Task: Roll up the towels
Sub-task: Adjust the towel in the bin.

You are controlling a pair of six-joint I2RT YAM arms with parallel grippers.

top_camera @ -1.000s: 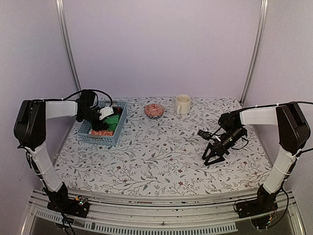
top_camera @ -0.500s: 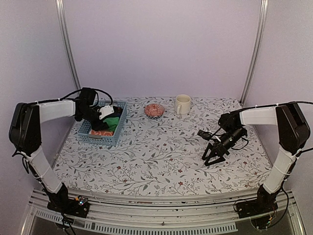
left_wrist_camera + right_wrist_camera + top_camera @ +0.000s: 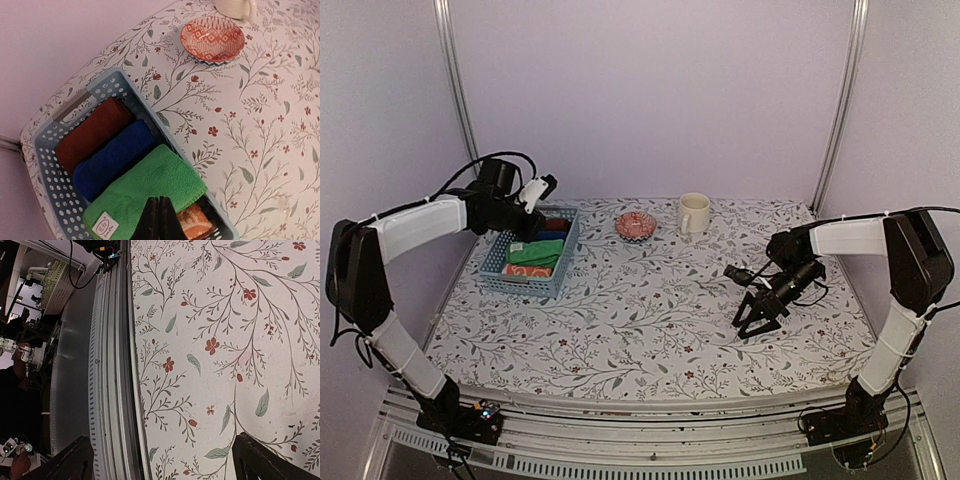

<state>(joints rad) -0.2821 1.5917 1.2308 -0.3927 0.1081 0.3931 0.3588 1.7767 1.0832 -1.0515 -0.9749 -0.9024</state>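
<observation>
A blue perforated basket (image 3: 50,165) (image 3: 525,288) holds a folded bright green towel (image 3: 150,185) (image 3: 535,253) with a small white label. An orange printed towel (image 3: 192,222) (image 3: 527,271) peeks out from under it at the near end. My left gripper (image 3: 159,220) (image 3: 523,228) hangs above the green towel, its fingers pressed together and nothing between them. My right gripper (image 3: 165,460) (image 3: 755,320) hovers low over the right side of the table, wide open and empty.
A blue cloth roll (image 3: 112,160) and a dark red roll (image 3: 92,132) lie side by side in the basket's far half. A red patterned bowl (image 3: 212,39) (image 3: 635,224) and a cream cup (image 3: 694,212) stand at the back. A metal rail (image 3: 107,365) runs along the table's front edge.
My left gripper rose out of the basket and shut with nothing in it, leaving the green towel lying uncovered. The right arm has not moved.
</observation>
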